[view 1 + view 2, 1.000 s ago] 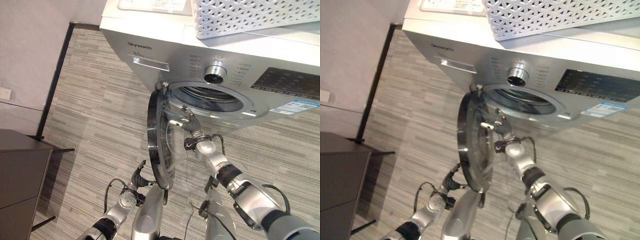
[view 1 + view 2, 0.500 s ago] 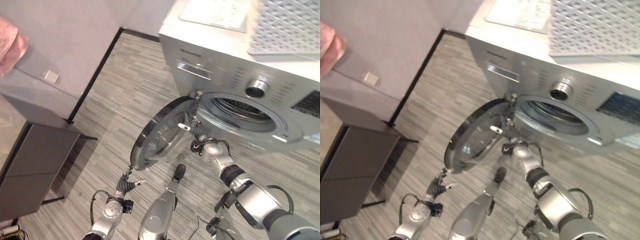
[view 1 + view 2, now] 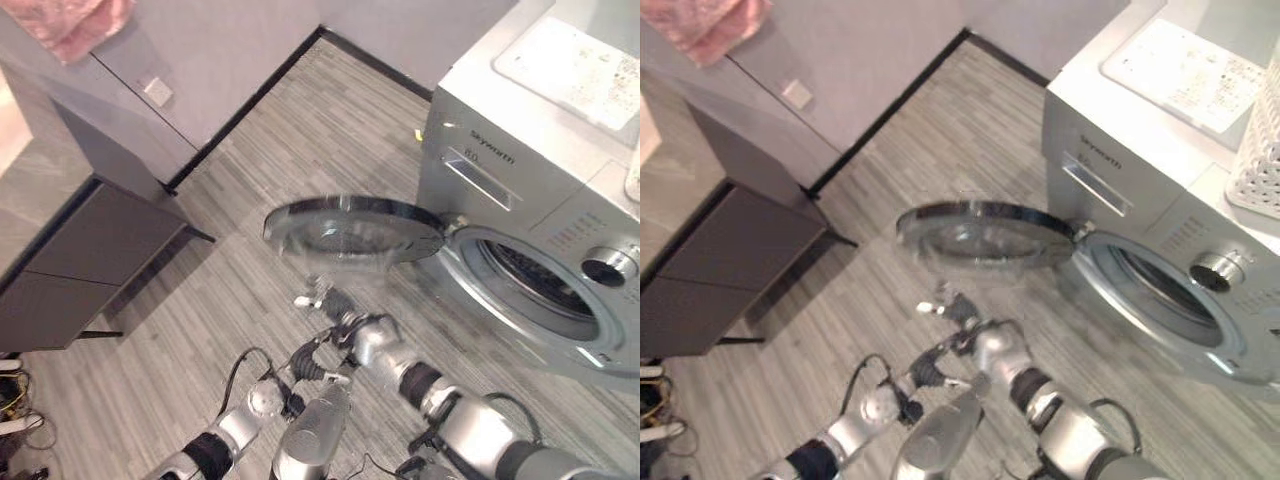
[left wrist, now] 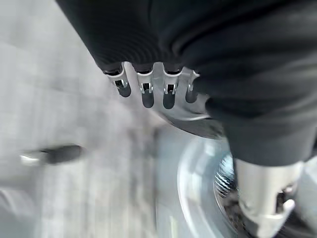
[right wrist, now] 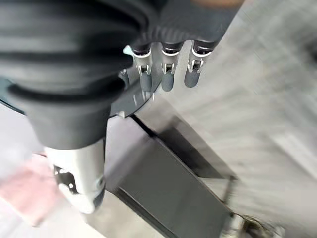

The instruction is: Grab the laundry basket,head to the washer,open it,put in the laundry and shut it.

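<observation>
Two steps of the task look done, judged from how things lie: the basket (image 3: 1262, 160) sits on top of the washer (image 3: 530, 170), at its right end, and the door (image 3: 352, 228) stands swung wide, clear of the drum opening (image 3: 540, 290). No laundry can be seen inside the drum from this angle, and the basket's contents cannot be made out, so loading and shutting appear outstanding. Right hand (image 3: 325, 300) hangs below the door's outer edge, apart from it, holding nothing; in its wrist view the fingers (image 5: 165, 74) are straight and side by side, with the thumb set off from them. Left hand (image 3: 312, 362) is well above the floor and close under the right forearm; its wrist view shows fingers (image 4: 146, 91) straight in a row, nothing between them. A dark cabinet (image 3: 90, 260) stands against the wall, well apart from the washer, and a pink cloth (image 3: 75, 22) shows at the upper left corner of the head views. Next requirement, in my judgement: reach up to the basket and transfer its contents into the drum, then close the door.
</observation>
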You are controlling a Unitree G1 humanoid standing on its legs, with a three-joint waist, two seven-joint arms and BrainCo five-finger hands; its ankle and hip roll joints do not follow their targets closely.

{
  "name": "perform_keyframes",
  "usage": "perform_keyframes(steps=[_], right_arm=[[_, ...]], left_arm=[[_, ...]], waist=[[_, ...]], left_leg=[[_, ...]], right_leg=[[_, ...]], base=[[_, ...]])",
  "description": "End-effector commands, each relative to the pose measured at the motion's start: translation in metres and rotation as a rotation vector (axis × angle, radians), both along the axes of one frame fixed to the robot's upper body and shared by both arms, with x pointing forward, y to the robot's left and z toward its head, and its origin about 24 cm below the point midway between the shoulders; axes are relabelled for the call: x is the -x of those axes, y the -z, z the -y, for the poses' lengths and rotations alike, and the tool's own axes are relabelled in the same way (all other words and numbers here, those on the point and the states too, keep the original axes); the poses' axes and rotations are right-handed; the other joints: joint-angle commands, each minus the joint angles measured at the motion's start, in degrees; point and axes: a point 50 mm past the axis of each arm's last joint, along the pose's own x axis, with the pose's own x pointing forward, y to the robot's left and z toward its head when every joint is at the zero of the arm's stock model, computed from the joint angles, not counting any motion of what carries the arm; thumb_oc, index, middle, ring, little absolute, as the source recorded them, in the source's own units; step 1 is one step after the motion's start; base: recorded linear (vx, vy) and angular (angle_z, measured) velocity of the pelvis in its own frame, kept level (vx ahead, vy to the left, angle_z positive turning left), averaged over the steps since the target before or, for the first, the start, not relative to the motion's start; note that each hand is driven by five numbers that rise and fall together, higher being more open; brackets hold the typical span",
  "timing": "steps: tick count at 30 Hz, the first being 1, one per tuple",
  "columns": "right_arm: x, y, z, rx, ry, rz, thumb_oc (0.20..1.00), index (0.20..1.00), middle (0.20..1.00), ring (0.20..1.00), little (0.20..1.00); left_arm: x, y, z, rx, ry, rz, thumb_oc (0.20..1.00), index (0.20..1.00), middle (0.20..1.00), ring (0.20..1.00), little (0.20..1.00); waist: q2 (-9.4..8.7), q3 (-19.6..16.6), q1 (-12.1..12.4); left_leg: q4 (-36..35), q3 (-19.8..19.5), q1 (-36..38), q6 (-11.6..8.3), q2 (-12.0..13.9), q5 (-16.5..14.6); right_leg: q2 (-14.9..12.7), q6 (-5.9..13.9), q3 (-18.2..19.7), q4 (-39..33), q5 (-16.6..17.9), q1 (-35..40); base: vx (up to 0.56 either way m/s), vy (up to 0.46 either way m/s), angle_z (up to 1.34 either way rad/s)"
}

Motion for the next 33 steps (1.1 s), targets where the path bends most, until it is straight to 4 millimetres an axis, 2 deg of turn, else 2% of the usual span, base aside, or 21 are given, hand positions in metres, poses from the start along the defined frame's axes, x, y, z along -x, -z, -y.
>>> perform_keyframes(steps=[1, 2, 3, 5, 6, 7, 8, 9, 10, 12, 13, 16, 19, 20, 23, 24, 27, 33], right_arm=[[0.004, 0.012, 0.030, 0.183, -0.159, 0.000, 1.000, 1.000, 1.000, 1.000, 1.000], [0.007, 0.015, 0.049, 0.253, -0.201, 0.011, 1.000, 1.000, 1.000, 1.000, 1.000], [0.011, 0.016, 0.064, 0.281, -0.213, 0.009, 1.000, 1.000, 1.000, 1.000, 1.000], [0.017, 0.020, 0.097, 0.313, -0.151, -0.017, 1.000, 1.000, 1.000, 1.000, 1.000], [0.017, 0.020, 0.098, 0.315, -0.150, -0.018, 1.000, 1.000, 1.000, 1.000, 1.000], [0.023, 0.024, 0.119, 0.313, -0.080, -0.042, 1.000, 1.000, 1.000, 1.000, 1.000], [0.023, 0.024, 0.120, 0.314, -0.079, -0.043, 1.000, 1.000, 1.000, 1.000, 1.000], [0.027, 0.019, 0.143, 0.297, 0.011, -0.022, 1.000, 1.000, 1.000, 1.000, 1.000], [0.030, 0.017, 0.153, 0.294, 0.054, -0.010, 1.000, 1.000, 1.000, 1.000, 1.000], [0.035, 0.010, 0.162, 0.216, 0.157, 0.031, 1.000, 1.000, 1.000, 1.000, 1.000], [0.032, 0.005, 0.164, 0.179, 0.209, 0.065, 1.000, 1.000, 1.000, 1.000, 1.000], [0.042, 0.014, 0.173, 0.185, 0.240, 0.021, 1.000, 1.000, 1.000, 1.000, 1.000], [0.052, 0.023, 0.178, 0.214, 0.250, -0.022, 1.000, 1.000, 1.000, 1.000, 1.000], [0.063, 0.037, 0.186, 0.267, 0.270, -0.084, 1.000, 1.000, 1.000, 1.000, 1.000], [0.084, 0.060, 0.196, 0.292, 0.365, -0.211, 1.000, 1.000, 1.000, 1.000, 1.000], [0.084, 0.060, 0.196, 0.292, 0.365, -0.211, 1.000, 1.000, 1.000, 1.000, 1.000], [0.112, 0.083, 0.208, 0.356, 0.457, -0.357, 1.000, 1.000, 1.000, 1.000, 1.000], [0.133, 0.091, 0.226, 0.400, 0.579, -0.436, 1.000, 1.000, 1.000, 1.000, 1.000]], left_arm=[[-0.016, -0.003, -0.003, -0.246, 0.324, -0.051, 1.000, 1.000, 1.000, 1.000, 1.000], [-0.022, 0.002, -0.010, -0.350, 0.358, -0.067, 1.000, 1.000, 1.000, 1.000, 1.000], [-0.028, -0.001, -0.009, -0.382, 0.384, -0.054, 1.000, 1.000, 1.000, 1.000, 1.000], [-0.043, 0.004, -0.014, -0.456, 0.322, -0.070, 1.000, 1.000, 1.000, 1.000, 1.000], [-0.043, 0.004, -0.013, -0.454, 0.323, -0.069, 1.000, 1.000, 1.000, 1.000, 1.000], [-0.053, 0.008, -0.021, -0.511, 0.238, -0.060, 1.000, 1.000, 1.000, 1.000, 1.000], [-0.053, 0.008, -0.020, -0.510, 0.239, -0.059, 1.000, 1.000, 1.000, 1.000, 1.000], [-0.067, 0.005, -0.042, -0.627, 0.145, 0.018, 1.000, 1.000, 1.000, 1.000, 1.000], [-0.075, -0.001, -0.052, -0.680, 0.082, 0.087, 1.000, 1.000, 1.000, 1.000, 1.000], [-0.099, -0.027, -0.078, -0.744, -0.100, 0.256, 1.000, 1.000, 1.000, 1.000, 1.000], [-0.102, -0.031, -0.106, -0.845, -0.185, 0.253, 1.000, 1.000, 1.000, 1.000, 1.000], [-0.102, -0.036, -0.125, -0.871, -0.247, 0.248, 1.000, 1.000, 1.000, 1.000, 1.000], [-0.101, -0.036, -0.130, -0.856, -0.292, 0.240, 1.000, 1.000, 1.000, 1.000, 1.000], [-0.100, -0.036, -0.136, -0.831, -0.335, 0.235, 1.000, 1.000, 1.000, 1.000, 1.000], [-0.096, -0.036, -0.144, -0.762, -0.444, 0.229, 1.000, 1.000, 1.000, 1.000, 1.000], [-0.096, -0.036, -0.144, -0.762, -0.444, 0.229, 1.000, 1.000, 1.000, 1.000, 1.000], [-0.084, -0.025, -0.158, -0.679, -0.566, 0.172, 1.000, 1.000, 1.000, 1.000, 1.000], [-0.066, -0.014, -0.177, -0.632, -0.675, 0.125, 1.000, 1.000, 1.000, 1.000, 1.000]], waist=[[-7.00, 2.25, -3.95], [-8.34, 2.34, -6.46], [-8.89, 2.08, -7.74], [-10.48, 1.40, -11.59], [-10.37, 1.42, -11.52], [-11.51, 0.74, -14.09], [-11.45, 0.69, -14.07], [-12.67, 0.32, -16.14], [-13.03, 0.57, -16.56], [-14.03, 1.32, -17.21], [-15.10, 1.85, -18.20], [-14.89, 2.27, -17.81], [-14.63, 2.22, -17.51], [-14.57, 2.09, -17.27], [-14.34, 1.77, -16.84], [-14.35, 1.78, -16.84], [-14.29, 1.05, -16.73], [-14.12, -0.63, -17.48]], left_leg=[[1.42, 10.52, 5.07, 0.65, 3.87, -9.01], [1.19, 11.63, 5.24, 1.11, 3.56, -7.88], [0.57, 12.30, 6.14, 1.39, 3.58, -7.97], [-0.95, 13.97, 8.09, 1.78, 3.50, -7.90], [-1.04, 14.02, 8.18, 1.79, 3.51, -7.86], [-2.31, 15.14, 8.89, 1.76, 3.26, -7.74], [-2.31, 15.16, 8.85, 1.76, 3.26, -7.74], [-2.52, 16.16, 8.32, 1.67, 3.02, -7.64], [-2.52, 16.35, 7.72, 1.63, 2.93, -7.41], [-2.52, 16.38, 5.99, 1.21, 2.87, -6.75], [-2.52, 17.06, 4.40, 0.91, 3.21, -6.18], [-2.52, 17.09, 3.67, 0.51, 3.55, -5.74], [-2.52, 17.05, 3.55, 0.45, 3.70, -5.59], [-2.52, 17.07, 3.64, 0.36, 3.81, -5.55], [-2.52, 17.27, 3.95, 0.30, 3.78, -5.59], [-2.52, 17.27, 3.96, 0.30, 3.78, -5.60], [-2.52, 18.01, 4.97, 0.47, 3.62, -5.95], [-2.52, 19.70, 7.66, 0.78, 3.58, -7.09]], right_leg=[[-6.25, 3.24, 10.90, -0.99, 5.26, -6.18], [-6.78, 2.92, 11.21, -0.77, 6.63, -7.09], [-6.70, 3.02, 11.97, -0.70, 6.78, -7.38], [-6.44, 3.25, 13.56, -0.75, 7.04, -7.97], [-6.44, 3.26, 13.61, -0.74, 7.04, -7.96], [-6.32, 3.42, 14.72, -1.10, 7.34, -8.77], [-6.32, 3.42, 14.74, -1.09, 7.34, -8.82], [-6.24, 3.69, 15.74, -1.53, 7.89, -10.21], [-6.28, 3.77, 15.94, -1.53, 8.12, -10.93], [-6.72, 3.94, 15.91, -1.53, 8.60, -12.29], [-6.57, 4.14, 16.20, -1.53, 9.31, -14.08], [-6.70, 4.12, 15.93, -1.53, 9.49, -14.52], [-6.83, 4.09, 15.61, -1.53, 9.46, -14.37], [-6.77, 3.98, 15.45, -1.53, 9.40, -14.15], [-6.74, 3.99, 15.47, -1.53, 9.39, -13.65], [-6.74, 3.99, 15.47, -1.53, 9.38, -13.65], [-6.50, 3.89, 16.23, -1.53, 9.39, -13.03], [-6.09, 3.78, 17.56, -1.53, 9.10, -11.85]], base=[[0.01, 0.175, -0.43], [0.04, 0.206, -0.47], [0.01, 0.135, -0.31], [0.08, 0.078, -0.38], [0.05, 0.078, -0.41], [0.02, 0.048, -0.49], [0.00, 0.067, -0.44], [-0.03, 0.008, -0.37], [-0.07, -0.021, -0.31], [-0.13, -0.098, -0.22], [-0.13, -0.110, -0.13], [-0.05, -0.064, -0.05], [-0.01, -0.046, 0.02], [-0.01, -0.045, 0.05], [-0.01, -0.026, 0.05], [0.00, -0.017, 0.07], [0.02, 0.004, 0.06], [0.04, 0.016, -0.11]])
